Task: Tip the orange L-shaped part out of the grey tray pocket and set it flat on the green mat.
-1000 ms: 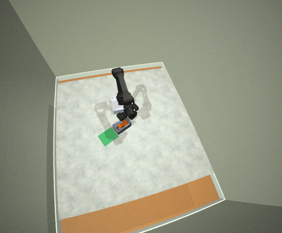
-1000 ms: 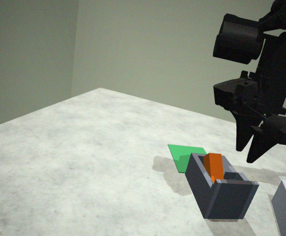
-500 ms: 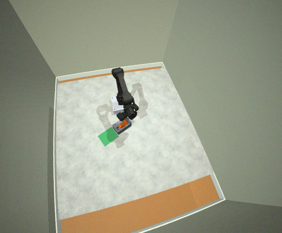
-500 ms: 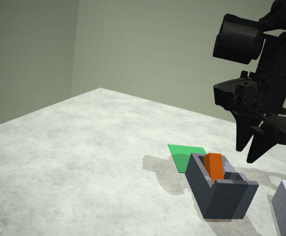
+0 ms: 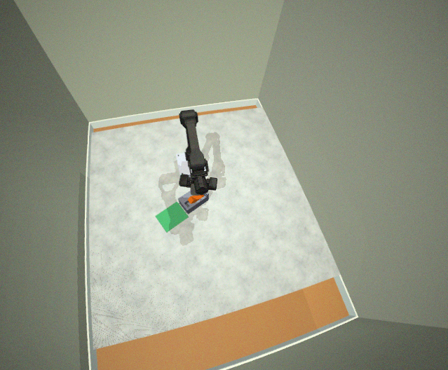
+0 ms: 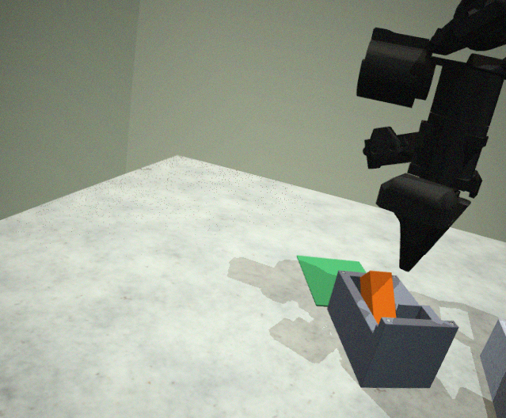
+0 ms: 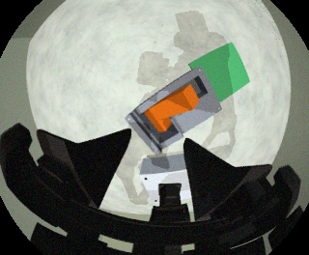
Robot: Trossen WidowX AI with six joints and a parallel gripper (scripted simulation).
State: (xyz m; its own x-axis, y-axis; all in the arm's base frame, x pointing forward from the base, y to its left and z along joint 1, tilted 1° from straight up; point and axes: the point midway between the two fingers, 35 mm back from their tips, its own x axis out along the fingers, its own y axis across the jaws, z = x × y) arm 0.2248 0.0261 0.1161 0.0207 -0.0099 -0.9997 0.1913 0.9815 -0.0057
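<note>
orange part tipped up in the tray, pincer parted above it

no brand, label or writing can be read on anything in view. the grey tray (image 6: 392, 351) is a matte, square-edged block with a deep pocket, standing on a mottled pale stone-like table (image 6: 154, 270). the orange l-shaped part (image 6: 378, 292) is smooth and blocky; it sits in the tray's pocket tilted, one end raised above the rim. the green mat (image 6: 322, 276) is a thin flat sheet lying just beside the tray, at the end where the part is raised. the dark arm reaches down from above the tray, and the gripper (image 7: 154, 157) points downward over the tray, clear of the part. its tapered black fingers stand moderately wide apart with nothing between them.
</note>
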